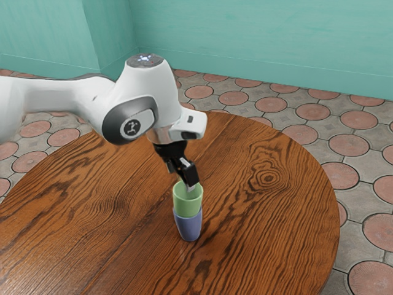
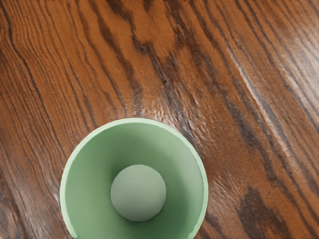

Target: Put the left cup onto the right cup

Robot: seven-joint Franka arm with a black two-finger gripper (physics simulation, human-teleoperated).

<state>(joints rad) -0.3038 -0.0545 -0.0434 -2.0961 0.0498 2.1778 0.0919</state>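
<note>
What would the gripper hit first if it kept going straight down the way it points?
Most likely the green cup, nested in the blue cup directly under the gripper; whether it touches the rim yet is unclear.

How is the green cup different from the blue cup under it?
Colour: the green cup is pale green and the blue cup is purplish blue.
Place: the green cup sits nested in the blue cup, while the blue cup stands on the wooden table.
Opening: the green cup's mouth is open and empty, but the blue cup's mouth is plugged by the green cup.
Both are plain, upright and narrower toward the bottom.
</note>
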